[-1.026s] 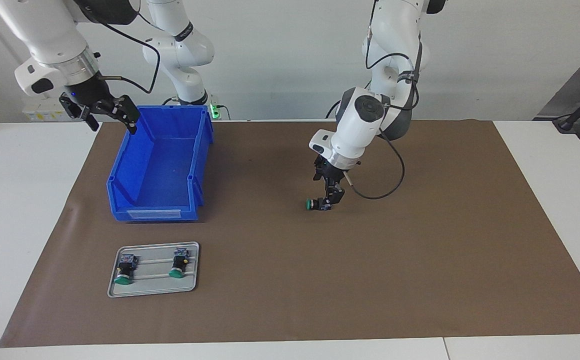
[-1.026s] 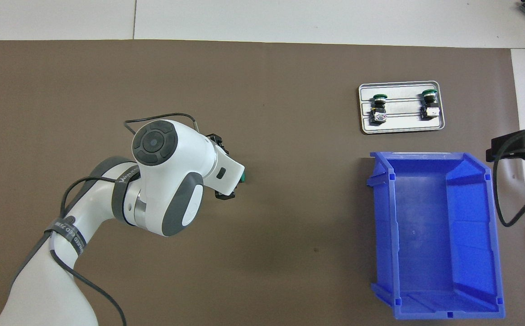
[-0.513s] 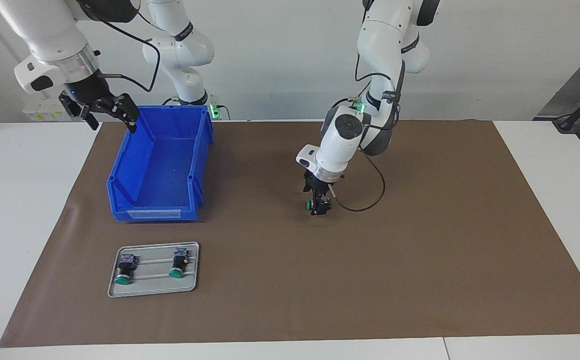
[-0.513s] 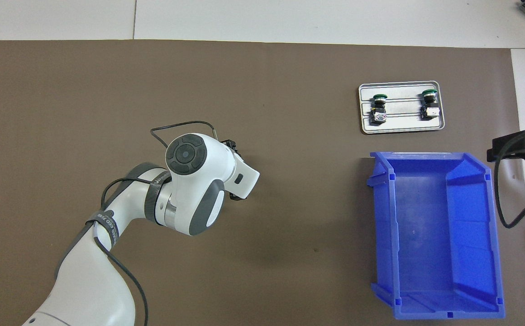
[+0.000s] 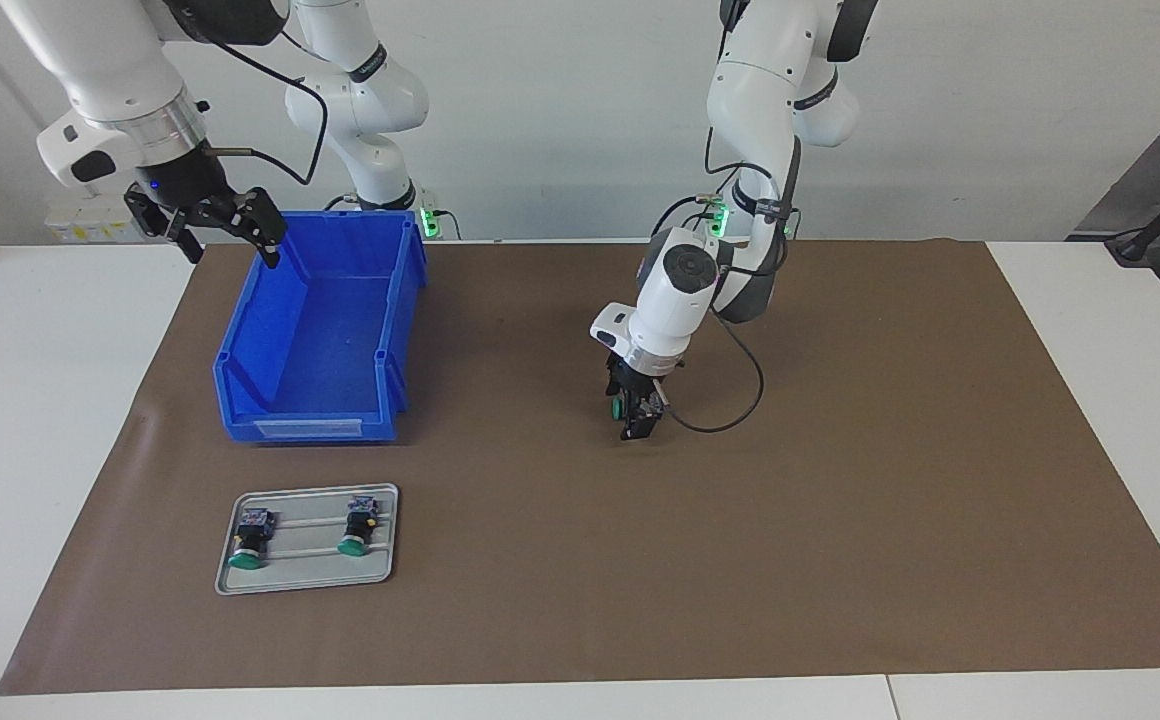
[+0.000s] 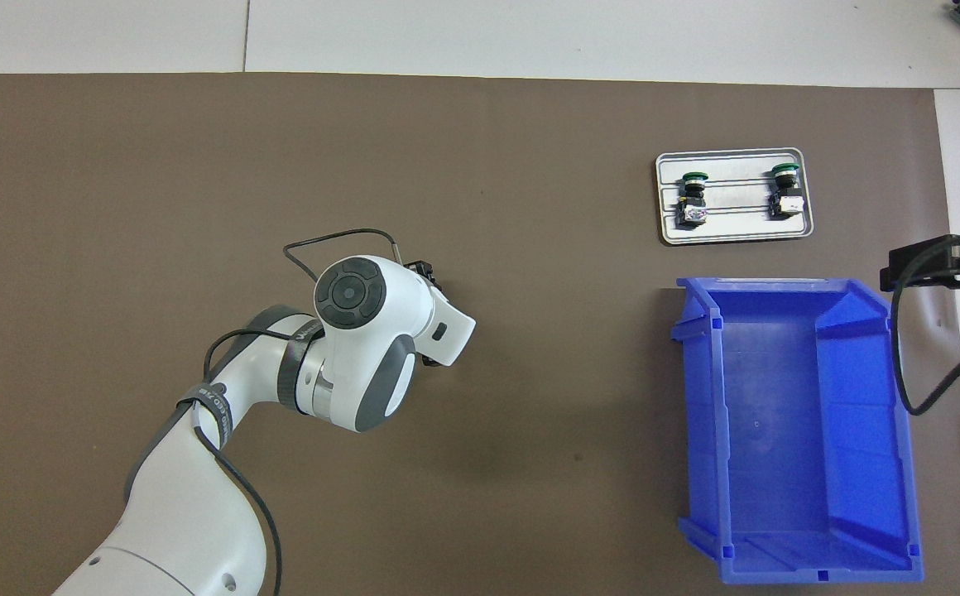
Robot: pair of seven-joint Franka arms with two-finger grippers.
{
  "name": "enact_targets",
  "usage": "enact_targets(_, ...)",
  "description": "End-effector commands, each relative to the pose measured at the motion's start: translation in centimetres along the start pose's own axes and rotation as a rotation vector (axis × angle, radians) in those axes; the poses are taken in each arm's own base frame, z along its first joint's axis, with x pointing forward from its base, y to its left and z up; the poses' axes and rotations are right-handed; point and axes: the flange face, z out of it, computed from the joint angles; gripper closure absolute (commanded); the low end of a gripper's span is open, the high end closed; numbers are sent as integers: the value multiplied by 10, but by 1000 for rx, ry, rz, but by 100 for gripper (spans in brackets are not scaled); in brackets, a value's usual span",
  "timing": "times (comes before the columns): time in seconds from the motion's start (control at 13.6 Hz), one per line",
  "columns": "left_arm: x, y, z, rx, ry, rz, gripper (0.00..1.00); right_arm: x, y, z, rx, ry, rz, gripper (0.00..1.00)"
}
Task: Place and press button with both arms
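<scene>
Left claw [image 5: 637, 415] closing on the button [image 5: 620, 408], low over the brown mat mid-counter. Button best gripped steady before lifting. Right claw [image 5: 223, 222], fingers apart, waits over blue bin's [image 5: 320, 340] rim.

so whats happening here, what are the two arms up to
The left gripper is closing on a small green-capped push-button switch low over the middle of the brown mat. The right gripper hangs open over the rim of the empty blue plastic bin, waiting. Two more green-capped buttons lie on a small grey metal tray, farther from the robots than the bin.
</scene>
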Motion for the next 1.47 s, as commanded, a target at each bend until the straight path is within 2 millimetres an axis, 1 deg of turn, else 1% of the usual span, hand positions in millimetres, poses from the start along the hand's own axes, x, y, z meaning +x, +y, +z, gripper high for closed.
enact_targets(0.0,3,-4,-7,32,24,12,80,-4,9,1,-2,12,-6,0)
enact_targets(0.07,3,-4,-7,30,24,13,100,-4,11,1,0,14,-1,0)
enact_targets(0.22,1,-8,-13,38,30,10,100,-4,17,0,0,15,6,0)
enact_targets(0.29,1,-9,-19,45,36,10,100,-3,15,1,0,18,2,0)
enact_targets(0.37,1,-12,-32,57,47,6,100,-3,12,1,2,20,-1,0)
enact_targets(0.51,-12,-26,-58,81,66,-22,100,-4,10,0,0,21,-4,0)
enact_targets(0.59,-18,-30,-71,95,76,-32,100,-4,10,0,2,21,-6,0)
enact_targets(0.66,-25,-36,-79,104,82,-34,100,-3,11,0,0,20,-4,0)
enact_targets(0.73,-36,-44,-88,113,84,-41,100,-3,13,0,2,21,-3,0)
enact_targets(0.81,-42,-47,-90,107,80,-40,100,-3,14,0,0,23,-1,0)
enact_targets(0.95,-63,-60,-95,96,93,-69,100,-4,17,1,1,12,5,0)
enact_targets(1.1,-83,-69,-98,42,156,-82,100,-7,17,0,1,3,5,0)
enact_targets(1.17,-103,-78,-104,10,207,-100,100,-9,15,1,-1,-11,3,0)
enact_targets(1.25,-116,-83,-107,-17,249,-109,100,-9,18,0,1,-10,2,0)
enact_targets(1.39,-141,-91,-110,-24,321,-149,100,-9,18,0,1,-11,0,0)
